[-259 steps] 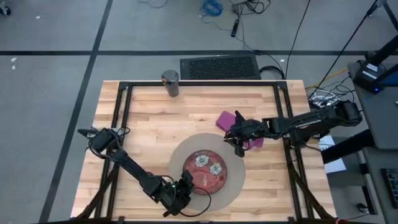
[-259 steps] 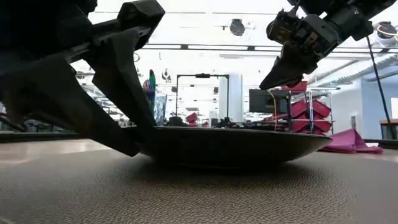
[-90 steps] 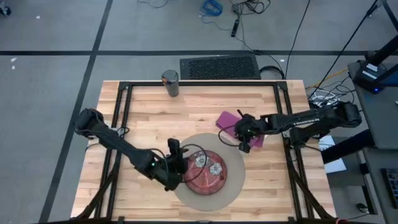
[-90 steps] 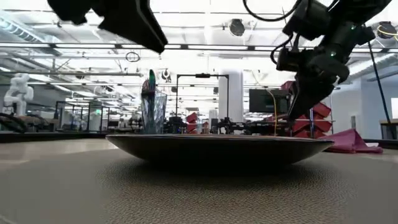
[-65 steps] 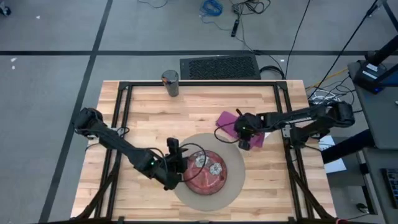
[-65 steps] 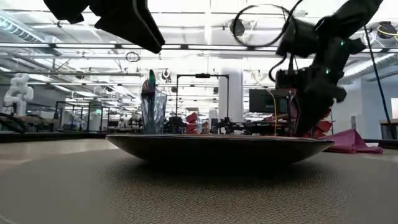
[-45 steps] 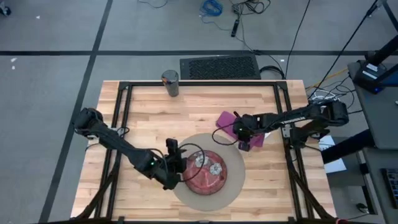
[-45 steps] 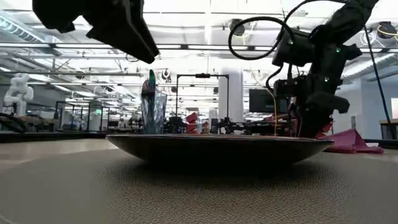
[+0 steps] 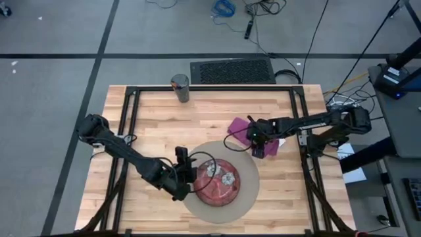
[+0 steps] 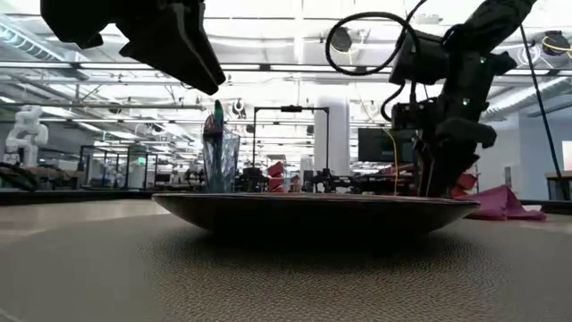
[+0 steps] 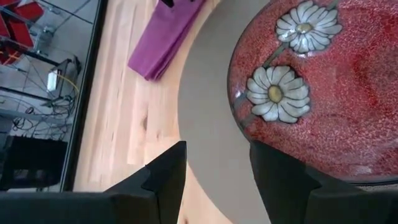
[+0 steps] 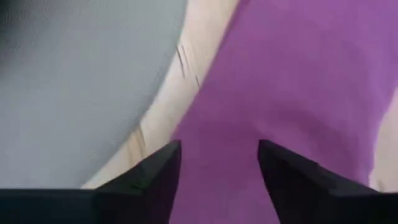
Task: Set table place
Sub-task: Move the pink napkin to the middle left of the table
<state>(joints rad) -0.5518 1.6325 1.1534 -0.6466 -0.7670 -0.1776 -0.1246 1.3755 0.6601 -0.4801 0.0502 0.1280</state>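
So the right end effector [image 9: 258, 150] is parked right over the purple napkin [image 9: 245, 130] with its fingers spread and nothing pinched yet. I'd drop straight down and grab a single folded edge, not the whole bunch. The napkin sits on the tabletop [image 9: 210, 118] just beside the round beige mat [image 9: 248, 191], near the red daisy plate [image 9: 220, 181]. The left end effector [image 9: 185, 172] hovers open and empty at the plate's rim. The cup [image 9: 179, 87] is well apart, out of the way.
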